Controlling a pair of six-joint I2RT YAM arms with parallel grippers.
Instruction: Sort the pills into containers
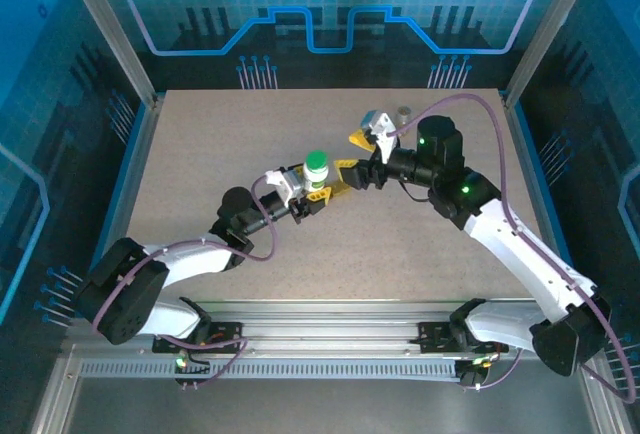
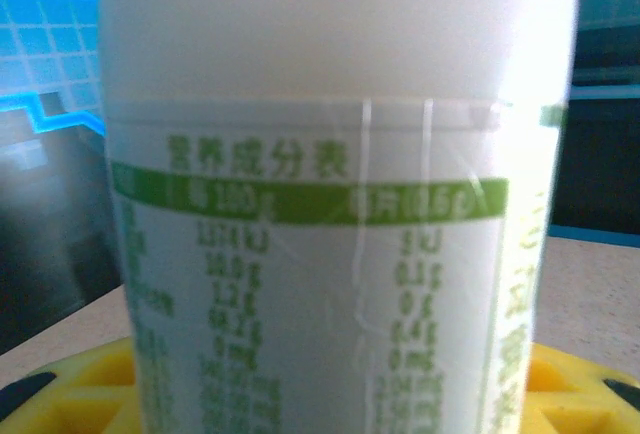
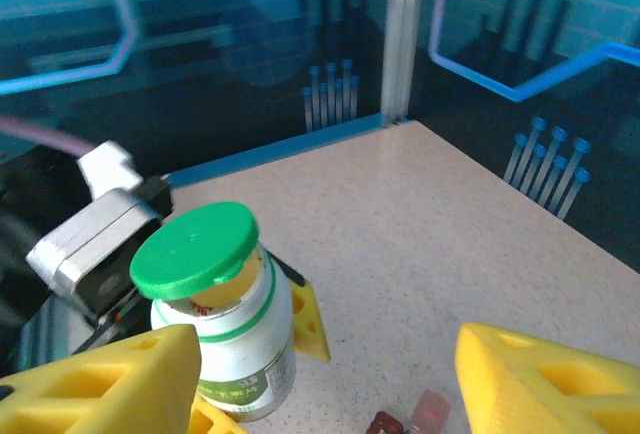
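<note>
1. The left pincer (image 1: 326, 182) pinches a white bottle (image 1: 316, 166) near the middle of the desk (image 1: 200, 154). Its yellow fingers (image 2: 75, 394) press against the bottle's lower sides.
2. The bottle's green cap (image 3: 195, 249) sits tilted on the neck, with a yellowish gap showing under its raised edge.
3. The right pincer (image 3: 330, 369) is spread wide and holds nothing. It is just beside the bottle, which is close to one of its fingers.
4. A dark red-brown container (image 3: 384, 422) lies on the desk between the right pincer's fingers, cut off by the bottom edge of the right wrist view. A pale pink piece (image 3: 430, 409) lies just beside it.
5. I cannot tell whether the bottle's base touches the desk.
</note>
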